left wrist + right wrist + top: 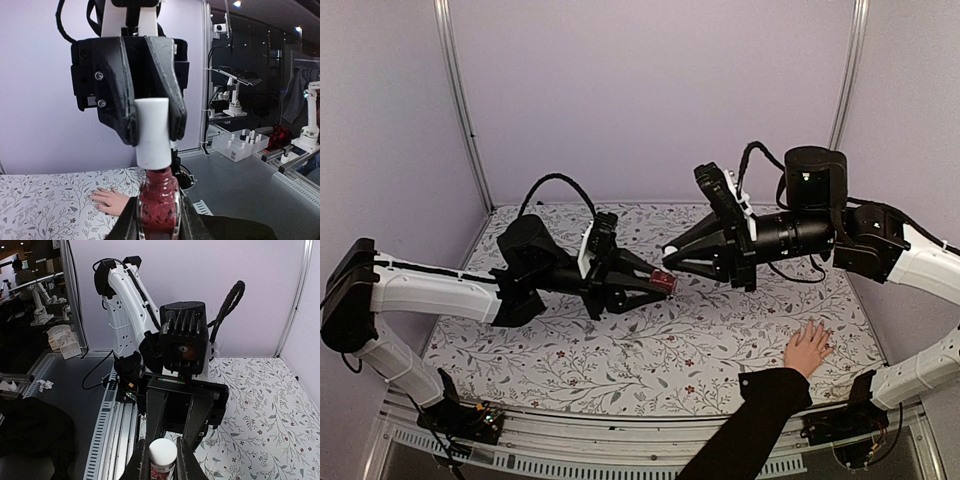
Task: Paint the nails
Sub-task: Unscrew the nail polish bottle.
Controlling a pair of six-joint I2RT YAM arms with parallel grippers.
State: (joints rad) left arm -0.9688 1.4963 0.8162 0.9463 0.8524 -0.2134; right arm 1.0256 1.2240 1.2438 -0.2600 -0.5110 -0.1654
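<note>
A small dark-red bottle [663,282] hangs above the middle of the table between my two arms. My left gripper [660,284] is shut on its glass body [159,202]. Facing it, my right gripper [670,260] is shut on the white cap [163,452], which sits on the bottle's neck [152,132]. A light-skinned hand [808,348] in a black sleeve lies flat at the near right of the table, fingers spread. In the left wrist view the hand [112,200] shows behind the bottle; its nails are too small to make out clearly.
The table carries a floral-patterned cover [650,350]. Purple walls close in the back and both sides. The sleeved forearm [750,430] reaches in over the near edge on the right. Beyond the table, a tray of small bottles [240,142] stands on a grey bench.
</note>
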